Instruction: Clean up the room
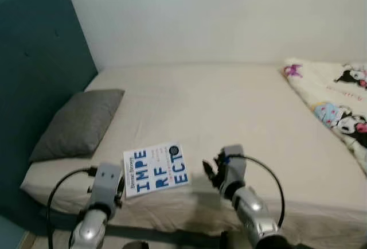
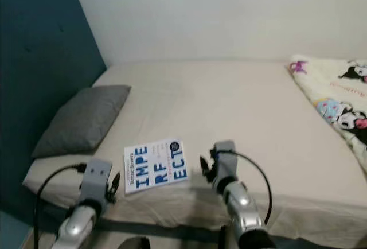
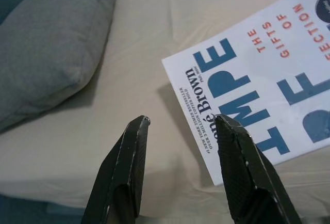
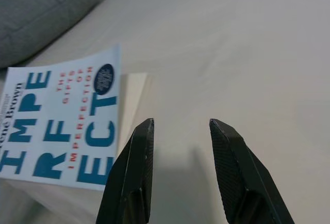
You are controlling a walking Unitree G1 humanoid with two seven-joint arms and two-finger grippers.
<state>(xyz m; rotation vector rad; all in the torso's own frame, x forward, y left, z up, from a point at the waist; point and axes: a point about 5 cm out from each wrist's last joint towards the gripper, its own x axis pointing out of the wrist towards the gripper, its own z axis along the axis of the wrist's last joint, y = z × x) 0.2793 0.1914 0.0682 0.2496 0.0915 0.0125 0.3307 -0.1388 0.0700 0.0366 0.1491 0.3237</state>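
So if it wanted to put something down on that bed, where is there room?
The wide bare sheet between the grey pillow and the cartoon blanket, back to the wall. Crowded at the near edge: the book lies between both open grippers.

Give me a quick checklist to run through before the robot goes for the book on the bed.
1. Book lying flat near the front edge of the bed: ok.
2. Nothing resting on the book: ok.
3. Left gripper open, empty, at the book's near corner: ok.
4. Right gripper open, empty, just off the book's other side: ok.
5. Either gripper touching the book yet: not ok, both are short of it.
6. Pillow and blanket apart from the book: ok.
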